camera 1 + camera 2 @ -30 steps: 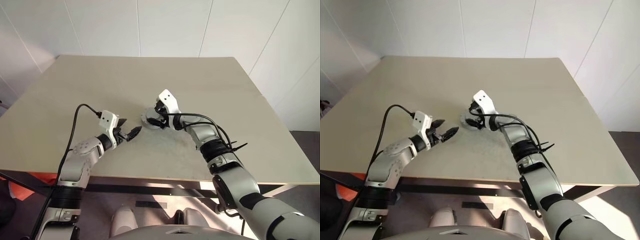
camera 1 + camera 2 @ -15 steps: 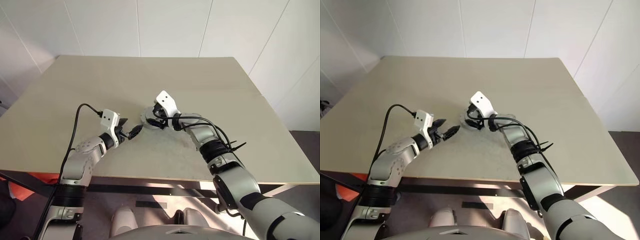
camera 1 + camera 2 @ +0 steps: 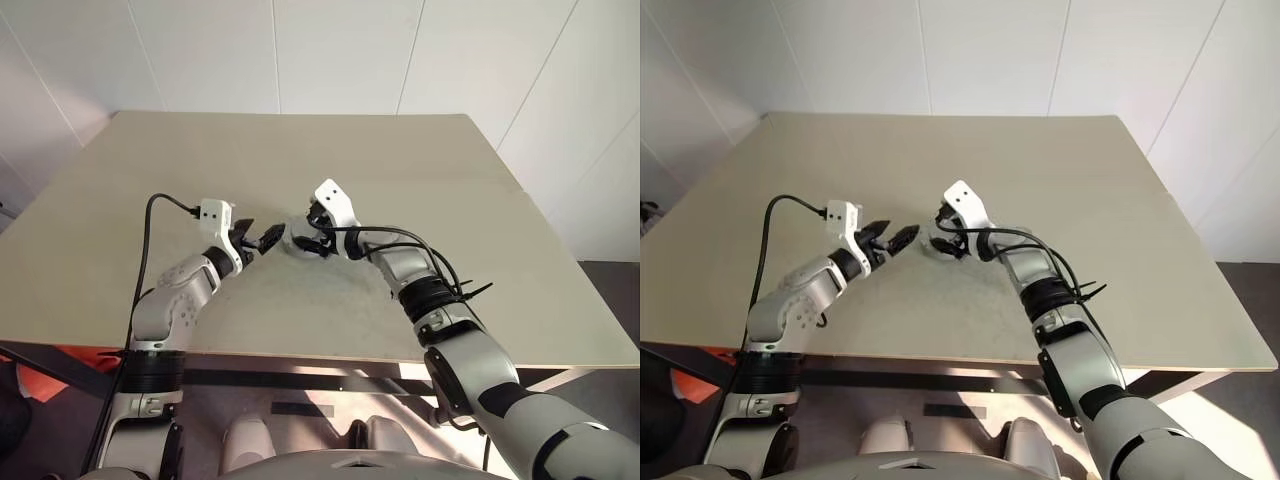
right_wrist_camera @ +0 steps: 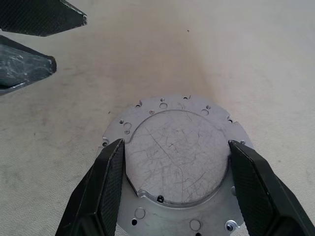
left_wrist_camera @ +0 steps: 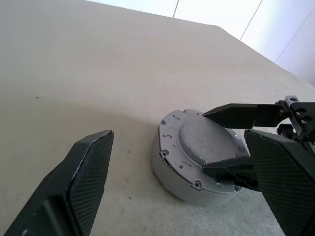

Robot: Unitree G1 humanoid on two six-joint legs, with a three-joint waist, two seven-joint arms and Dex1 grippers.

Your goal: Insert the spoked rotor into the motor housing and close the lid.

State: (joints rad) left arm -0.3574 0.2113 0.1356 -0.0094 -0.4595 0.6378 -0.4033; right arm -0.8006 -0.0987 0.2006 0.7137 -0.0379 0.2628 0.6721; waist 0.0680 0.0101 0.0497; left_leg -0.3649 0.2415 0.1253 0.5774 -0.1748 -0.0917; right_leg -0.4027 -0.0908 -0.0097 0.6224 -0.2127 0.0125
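Motor housing [image 4: 174,162] lies flat, lid up, right gripper [image 4: 175,189] clasping the lid, left gripper [image 5: 192,182] spread empty.

no readable text, labels, brands or numbers anywhere (housing lid bears scratches, no lettering).

A broad beige table [image 3: 300,150] is filling the middle of the room, its top lying matte and faintly speckled; white panelled walls [image 3: 330,50] are rising behind it and closing in on both sides, their thin seams running up and across. Soft daylight is washing evenly over the surface; below the front edge a dark floor [image 3: 605,275] is showing at the right, and something orange-red [image 3: 40,380] is peeking out at the lower left.
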